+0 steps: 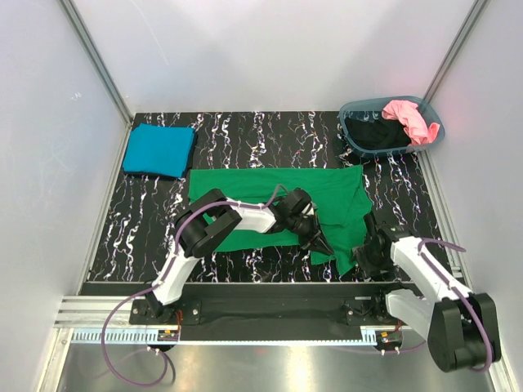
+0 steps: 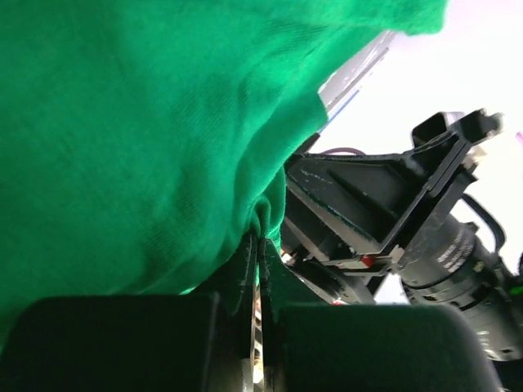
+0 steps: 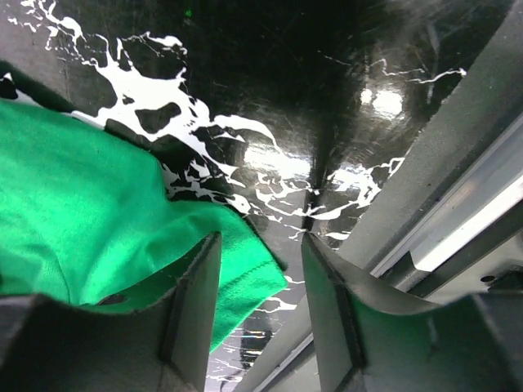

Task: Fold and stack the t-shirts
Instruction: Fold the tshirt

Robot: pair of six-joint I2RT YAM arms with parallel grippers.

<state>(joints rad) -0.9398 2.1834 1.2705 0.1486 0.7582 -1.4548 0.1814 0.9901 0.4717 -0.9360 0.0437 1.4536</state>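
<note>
T-shirts: one folded, three left. Green t-shirt (image 1: 278, 192) lies spread mid-frame on the surface (image 1: 245, 135), left gripper (image 2: 260, 245) clamped on it, right gripper (image 3: 260, 269) open at its corner. Teal t-shirt (image 1: 159, 149) sits folded upper left; pink t-shirt (image 1: 409, 118) and black t-shirt (image 1: 376, 135) wait in the basket (image 1: 365, 104).

Top view, surface (image 1: 147, 220) read as a clock face, arm bases at 6 o'clock.

- **Centre:** spread t-shirt (image 1: 245, 184), long side running 9 to 3 o'clock.
- **10 o'clock:** folded t-shirt (image 1: 159, 149), just beside the spread t-shirt's far corner.
- **2 o'clock:** basket (image 1: 353, 110) on the far corner, with lower t-shirt (image 1: 374, 133) inside and upper t-shirt (image 1: 409, 121) beside it against the 3 o'clock rim.
- **5 o'clock:** left hand (image 1: 320, 243) over the spread t-shirt's near edge, a fold of cloth pinched between its fingers.
- **4 o'clock:** right hand (image 1: 365, 245) low over the surface, fingers apart, the spread t-shirt's corner at the foot of one finger.
</note>
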